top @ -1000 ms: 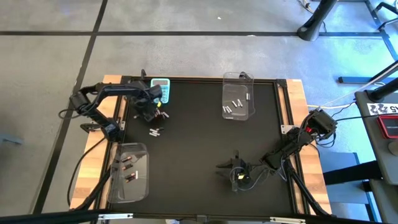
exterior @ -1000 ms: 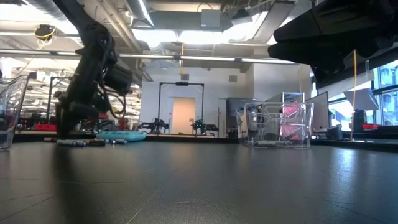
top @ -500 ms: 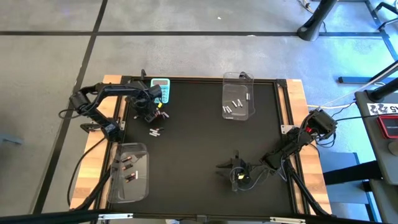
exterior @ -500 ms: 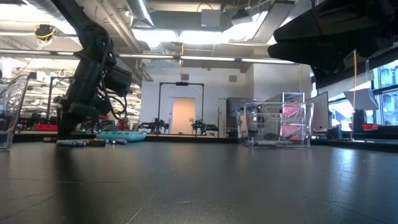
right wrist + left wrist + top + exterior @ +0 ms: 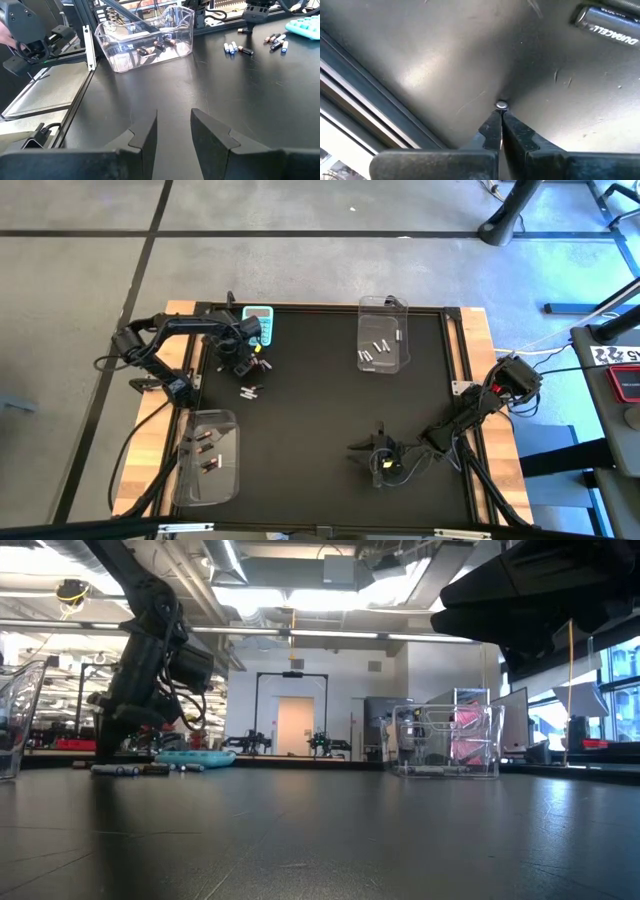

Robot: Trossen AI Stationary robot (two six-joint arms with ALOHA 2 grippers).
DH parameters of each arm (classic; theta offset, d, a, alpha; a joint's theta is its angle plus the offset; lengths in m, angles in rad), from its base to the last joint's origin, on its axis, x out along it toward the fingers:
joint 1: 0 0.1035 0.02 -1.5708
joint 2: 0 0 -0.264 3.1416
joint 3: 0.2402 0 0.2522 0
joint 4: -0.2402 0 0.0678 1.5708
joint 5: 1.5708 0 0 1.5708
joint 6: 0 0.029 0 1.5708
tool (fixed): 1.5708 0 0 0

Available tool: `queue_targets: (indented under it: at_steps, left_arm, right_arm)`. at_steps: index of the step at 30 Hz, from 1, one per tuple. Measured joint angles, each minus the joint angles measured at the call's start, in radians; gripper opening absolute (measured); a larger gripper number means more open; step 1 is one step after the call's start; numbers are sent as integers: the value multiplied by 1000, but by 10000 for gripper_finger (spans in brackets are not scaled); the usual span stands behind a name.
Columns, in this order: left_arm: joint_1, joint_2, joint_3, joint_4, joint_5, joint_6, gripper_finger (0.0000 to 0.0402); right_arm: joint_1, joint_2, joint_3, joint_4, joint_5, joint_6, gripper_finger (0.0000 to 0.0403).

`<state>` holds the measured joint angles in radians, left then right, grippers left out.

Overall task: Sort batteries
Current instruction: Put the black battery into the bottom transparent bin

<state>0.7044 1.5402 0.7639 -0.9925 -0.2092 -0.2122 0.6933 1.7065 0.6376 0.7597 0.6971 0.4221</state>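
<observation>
The left gripper (image 5: 500, 131) was pressed together on a small battery (image 5: 501, 105), held only by its end, near the calculator (image 5: 259, 321). The grip looked thin; I judge it could slip out when lifted. Other batteries (image 5: 249, 391) lay nearby. The right gripper (image 5: 172, 131) waited, spread.

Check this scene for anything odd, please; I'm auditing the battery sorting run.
Nothing looks spilled or damaged. One oddity: the left gripper, down beside the calculator, is shut with only a small silvery round thing at its very tips. I cannot tell whether it holds a battery.
</observation>
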Motion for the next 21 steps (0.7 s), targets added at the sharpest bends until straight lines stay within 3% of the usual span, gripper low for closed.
queue_targets:
  at_steps: [5, 14, 16, 21]
  left_arm:
    - [0, 0, 0, 6, 0, -8, 11]
    - [1, -6, -73, 81, 16, -69, 107]
    - [1, -7, -76, 85, 18, -69, 99]
    - [8, -6, -76, 87, 33, -69, 19]
  right_arm:
    - [0, 0, 0, 0, 0, 0, 119]
    - [0, 0, 0, 0, -1, 0, 119]
    - [0, 0, 0, 0, -1, 1, 119]
    - [0, 0, 0, 0, -9, 2, 119]
